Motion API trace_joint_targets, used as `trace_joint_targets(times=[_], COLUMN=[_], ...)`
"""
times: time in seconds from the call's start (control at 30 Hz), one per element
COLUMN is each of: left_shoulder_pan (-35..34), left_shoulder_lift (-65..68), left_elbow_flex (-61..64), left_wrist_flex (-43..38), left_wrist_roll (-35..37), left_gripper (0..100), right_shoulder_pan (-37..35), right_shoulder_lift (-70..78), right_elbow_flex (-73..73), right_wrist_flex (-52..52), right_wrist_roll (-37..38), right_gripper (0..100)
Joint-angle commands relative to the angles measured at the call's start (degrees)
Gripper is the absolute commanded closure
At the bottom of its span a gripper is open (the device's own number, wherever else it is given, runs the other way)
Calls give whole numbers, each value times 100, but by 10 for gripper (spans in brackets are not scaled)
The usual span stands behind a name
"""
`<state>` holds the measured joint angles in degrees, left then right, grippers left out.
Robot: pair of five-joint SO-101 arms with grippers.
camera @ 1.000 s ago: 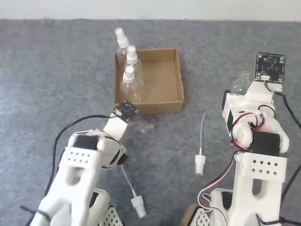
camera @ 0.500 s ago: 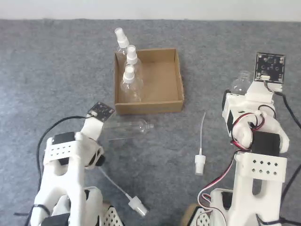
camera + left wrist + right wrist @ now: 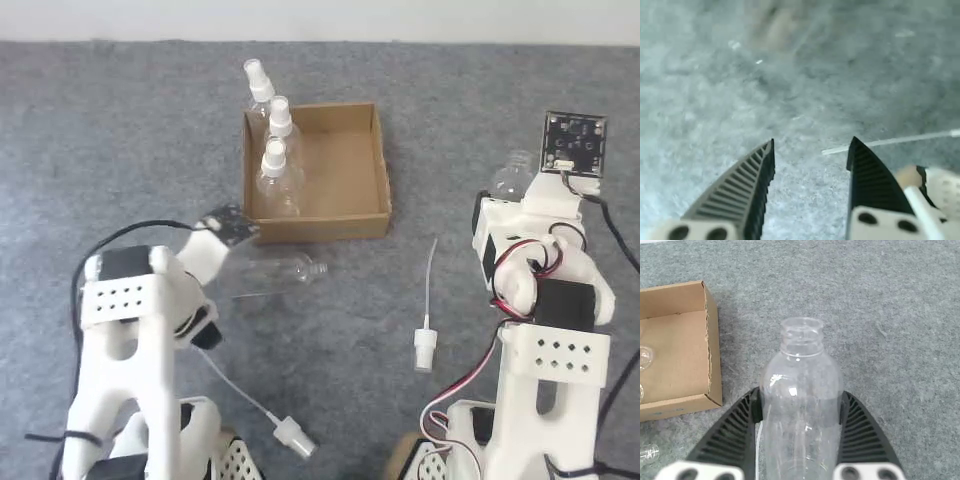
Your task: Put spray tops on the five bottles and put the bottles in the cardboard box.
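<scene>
Gripping the uncapped bottle (image 3: 801, 355) around its body, the right tool (image 3: 801, 395) has a ribbed finger pressed against each side. The bottle's open neck points away from the wrist. In the high view this bottle (image 3: 512, 175) sits at the right of the frame, well apart from the cardboard box (image 3: 380, 170).

The left tool (image 3: 812, 142) has its jaws spread with nothing between them, above the grey carpeted surface (image 3: 120, 130). A thin white tube (image 3: 890, 142) crosses just beyond one fingertip.

In the high view a second bare bottle (image 3: 275, 272) lies on its side left of centre, just in front of the box's near wall, neck pointing right. One spray top (image 3: 293, 437) lies at the lower middle, its tube running up towards the left arm. Another spray top (image 3: 425, 350) lies right of centre, its tube pointing up the frame.

The box is at upper centre. Three capped bottles (image 3: 272, 170) stand in a row along its left wall. Whether the farthest, at the back corner, is inside cannot be told. The right part of the box floor is bare cardboard.
</scene>
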<state>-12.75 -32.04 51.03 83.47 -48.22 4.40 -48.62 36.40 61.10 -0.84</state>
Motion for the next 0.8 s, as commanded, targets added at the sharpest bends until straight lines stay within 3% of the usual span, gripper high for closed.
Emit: trace_joint_targets(times=[0.0, 0.4, 0.77], left_shoulder_pan=[431, 2286, 3710], left_shoulder_lift=[-9, -9, -9], left_elbow_flex=[-303, -286, 505], left_wrist_flex=[158, 484, 431], left_wrist_roll=[-290, -475, -475], left_gripper=[776, 777, 778], right_shoulder_pan=[84, 259, 444], right_shoulder_lift=[-154, -198, -154], right_elbow_flex=[-132, -158, -202], right_wrist_flex=[-136, -163, -251], right_wrist_roll=[132, 413, 413], right_gripper=[943, 943, 943])
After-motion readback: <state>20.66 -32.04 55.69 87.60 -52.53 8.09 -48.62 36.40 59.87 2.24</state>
